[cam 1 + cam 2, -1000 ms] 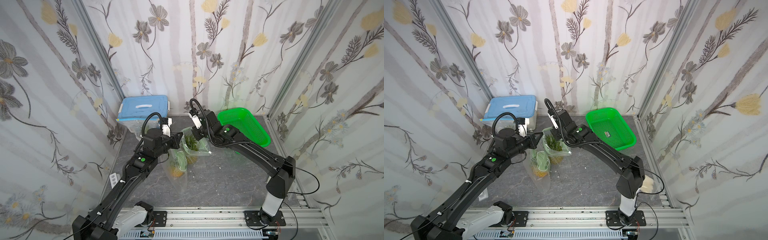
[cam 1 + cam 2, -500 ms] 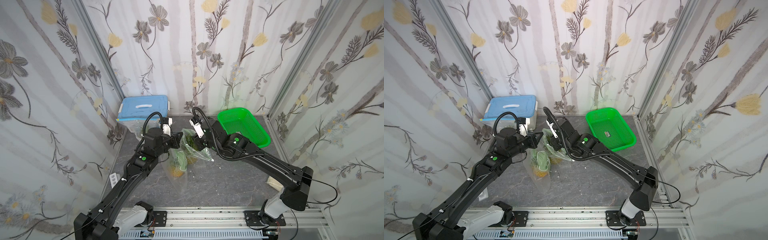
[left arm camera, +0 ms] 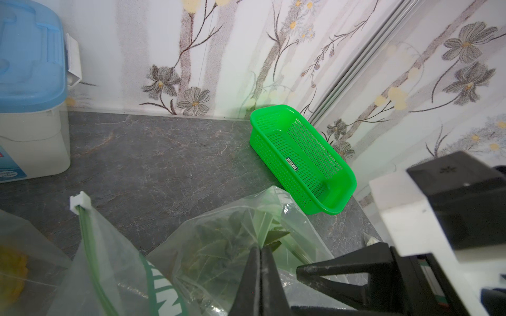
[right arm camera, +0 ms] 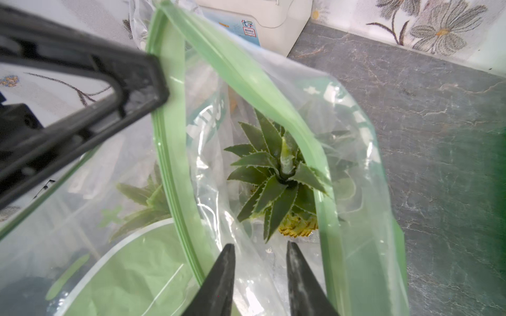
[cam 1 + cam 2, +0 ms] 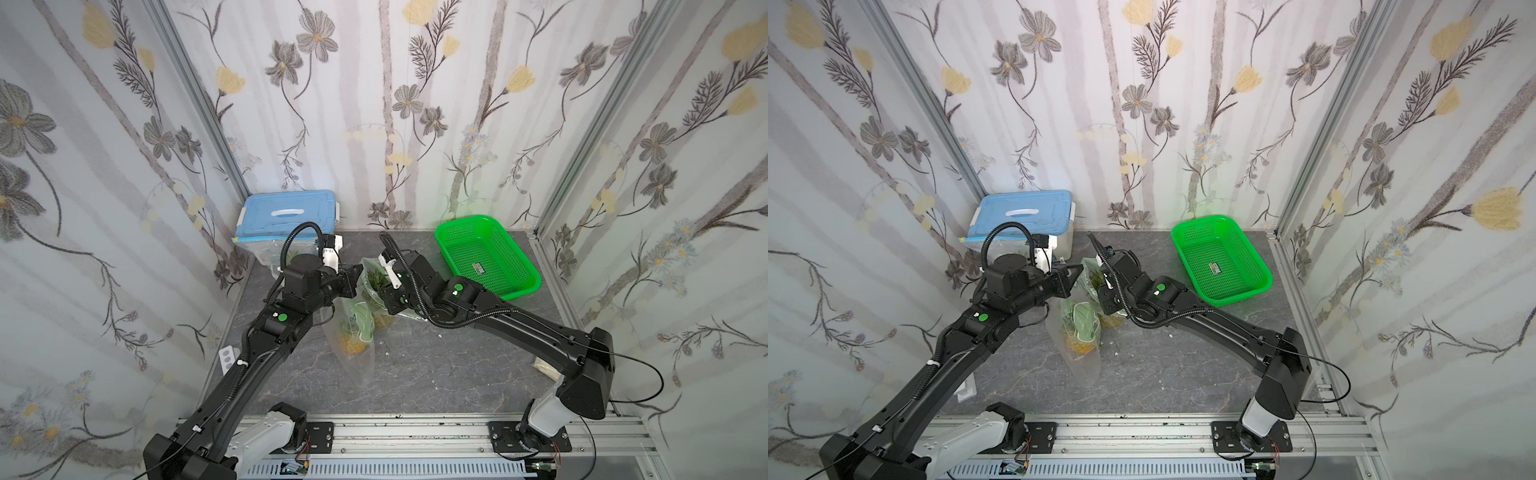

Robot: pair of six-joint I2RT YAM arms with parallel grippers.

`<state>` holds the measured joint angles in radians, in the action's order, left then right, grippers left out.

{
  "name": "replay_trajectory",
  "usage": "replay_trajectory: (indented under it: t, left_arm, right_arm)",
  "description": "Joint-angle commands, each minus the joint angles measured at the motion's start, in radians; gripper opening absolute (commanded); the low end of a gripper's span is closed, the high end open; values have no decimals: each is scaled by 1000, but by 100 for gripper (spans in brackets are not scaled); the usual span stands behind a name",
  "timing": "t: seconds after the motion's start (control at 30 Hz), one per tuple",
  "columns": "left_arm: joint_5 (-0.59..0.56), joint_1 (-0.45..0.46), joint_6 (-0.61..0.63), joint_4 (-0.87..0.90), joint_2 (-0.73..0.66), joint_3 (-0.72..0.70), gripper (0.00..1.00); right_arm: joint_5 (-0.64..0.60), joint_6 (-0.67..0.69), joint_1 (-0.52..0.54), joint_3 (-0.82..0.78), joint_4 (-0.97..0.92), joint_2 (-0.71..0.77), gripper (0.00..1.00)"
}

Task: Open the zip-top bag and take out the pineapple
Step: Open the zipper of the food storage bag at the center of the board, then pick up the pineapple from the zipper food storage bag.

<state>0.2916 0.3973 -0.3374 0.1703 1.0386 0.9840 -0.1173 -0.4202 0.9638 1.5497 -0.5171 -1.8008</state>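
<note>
The zip-top bag (image 5: 371, 279) stands open mid-table, its green zip rim (image 4: 246, 79) spread wide. My left gripper (image 5: 356, 276) (image 3: 260, 250) is shut on one side of that rim and holds it up. Inside stands the pineapple (image 4: 276, 175), its green crown up and its yellow body low; the crown (image 5: 378, 276) (image 5: 1096, 278) shows in both top views. My right gripper (image 4: 260, 246) is open inside the bag's mouth, just above the crown, with nothing between its fingers. In the top views its fingertips are hidden by the wrist (image 5: 399, 286).
A second clear bag (image 5: 353, 345) (image 5: 1081, 345) with another pineapple lies just in front, its white slider (image 3: 79, 201) nearby. A green basket (image 5: 519, 291) (image 3: 273, 109) stands at the back right. A blue-lidded box (image 5: 286, 212) sits at the back left with a bag (image 5: 266, 253) leaning on it.
The right arm has swung lower and toward the front, and its gripper has opened and dipped into the bag's mouth. The left gripper has kept its hold in place.
</note>
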Motion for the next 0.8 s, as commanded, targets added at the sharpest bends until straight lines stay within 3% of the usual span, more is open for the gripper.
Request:
replay_trajectory:
  t: [0.0, 0.2, 0.47, 0.77]
  left_arm:
    - [19, -2, 8, -29, -2, -11, 0]
    - [25, -2, 1, -37, -8, -14, 0]
    - [27, -3, 10, -26, -12, -11, 0]
    - [30, -4, 3, -37, -20, -15, 0]
  right_arm:
    - [22, -35, 1, 14, 51, -25, 41]
    - [-33, -47, -1, 55, 35, -80, 51]
    - [-93, -75, -23, 65, 28, -74, 54]
    - [-14, -68, -51, 109, 42, -121, 55]
